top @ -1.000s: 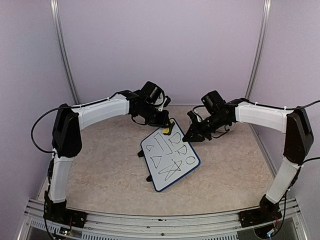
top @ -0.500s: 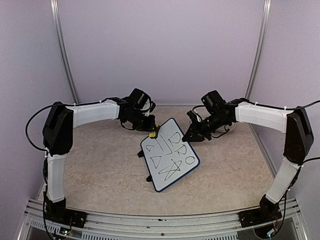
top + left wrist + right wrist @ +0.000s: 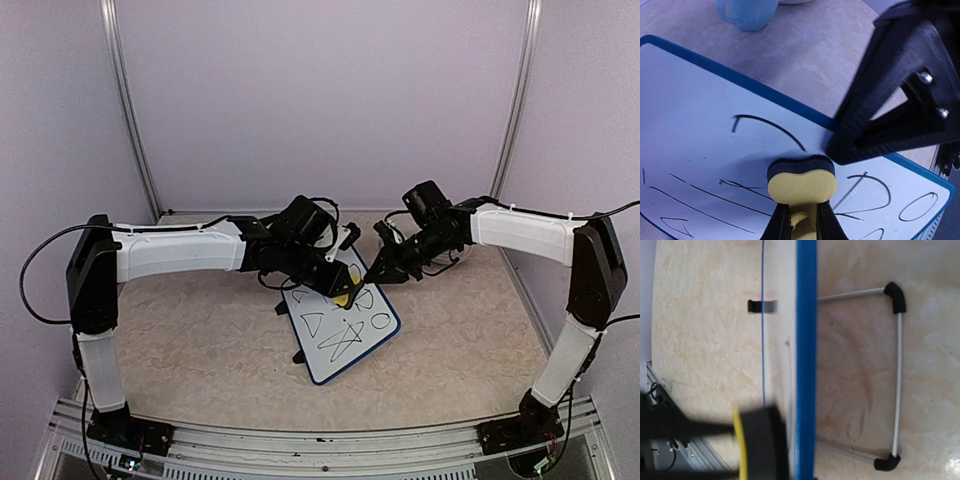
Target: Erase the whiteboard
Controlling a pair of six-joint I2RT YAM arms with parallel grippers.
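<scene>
The whiteboard (image 3: 345, 335) with a blue rim stands tilted on its wire feet mid-table, with black marker scribbles on it. My left gripper (image 3: 343, 296) is shut on the yellow sponge eraser (image 3: 801, 184), whose black felt face presses on the board's upper part (image 3: 695, 125). My right gripper (image 3: 384, 271) grips the board's far right rim; one of its black fingers (image 3: 890, 95) lies over the board's face. In the right wrist view the board shows edge-on as a blue rim (image 3: 806, 340), with the blurred eraser (image 3: 757, 445) on its left.
A light blue mug (image 3: 747, 12) stands on the table just beyond the board's far edge. The board's wire stand with black feet (image 3: 897, 370) rests on the beige tabletop. Purple walls close in the back and sides.
My left arm has swung from the board's upper left corner rightward and down onto the board's upper part with the eraser. Some upper scribbles no longer show. The right arm has not moved.
</scene>
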